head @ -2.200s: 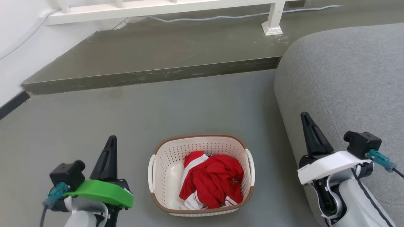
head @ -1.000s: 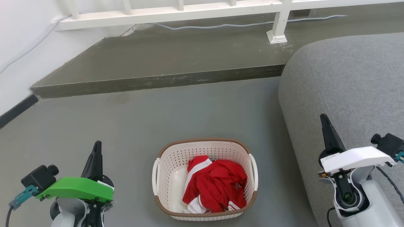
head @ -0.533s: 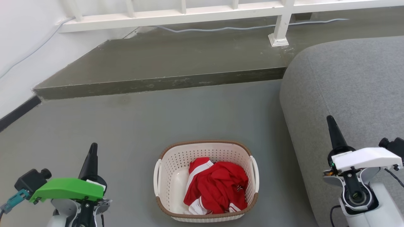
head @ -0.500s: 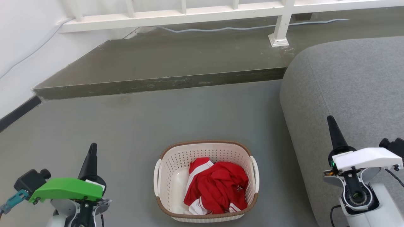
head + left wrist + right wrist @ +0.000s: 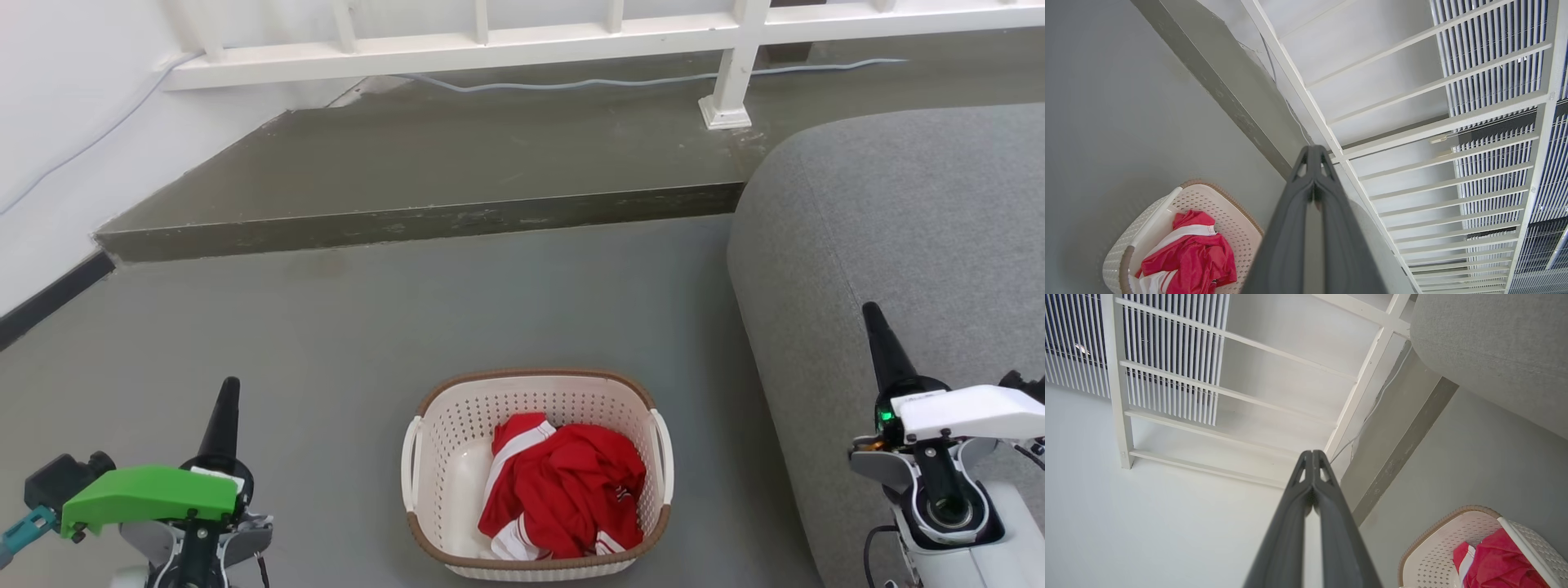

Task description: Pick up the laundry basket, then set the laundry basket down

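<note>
The left pincer (image 5: 229, 388) points up and away, its two dark fingers pressed together into one tip with nothing between them, leaning slightly right. Just behind it sits a green wrist cover (image 5: 151, 494), with a black camera (image 5: 57, 478) to the left of the cover. The right pincer (image 5: 873, 314) is closed and empty too, leaning slightly left. Behind it are a white wrist cover (image 5: 971, 411) and a pale forearm (image 5: 963, 555).

Head camera looks down-forward; 2 wrist cameras face railing (image 5: 522, 39); all share laundry basket (image 5: 531, 402).
</note>
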Controlling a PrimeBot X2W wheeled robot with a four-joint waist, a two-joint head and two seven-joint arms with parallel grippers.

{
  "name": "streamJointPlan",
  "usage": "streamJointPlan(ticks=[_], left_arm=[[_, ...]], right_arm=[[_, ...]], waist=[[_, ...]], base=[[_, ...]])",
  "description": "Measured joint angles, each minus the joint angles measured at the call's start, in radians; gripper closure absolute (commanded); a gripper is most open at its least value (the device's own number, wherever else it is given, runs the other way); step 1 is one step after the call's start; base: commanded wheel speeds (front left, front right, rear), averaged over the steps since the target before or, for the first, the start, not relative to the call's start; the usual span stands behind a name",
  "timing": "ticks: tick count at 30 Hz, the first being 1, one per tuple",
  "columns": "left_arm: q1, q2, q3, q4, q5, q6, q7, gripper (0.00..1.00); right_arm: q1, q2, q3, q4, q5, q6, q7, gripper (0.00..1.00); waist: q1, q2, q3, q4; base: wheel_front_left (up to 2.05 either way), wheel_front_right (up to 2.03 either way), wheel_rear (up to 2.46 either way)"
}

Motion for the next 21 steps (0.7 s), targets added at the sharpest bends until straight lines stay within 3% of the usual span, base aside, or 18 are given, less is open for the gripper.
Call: streamJointPlan(ticks=[21], left_arm=[[0.0, -0.016, 0.067, 0.021, -0.244, -0.017, 0.07, 1.0]], right_arm=[[0.001, 0.017, -0.08, 0.016, 0.255, 0.018, 0.07, 1.0]], waist=[[0.0, 0.0, -0.018, 0.012]], base=[[0.0, 0.0, 0.0]])
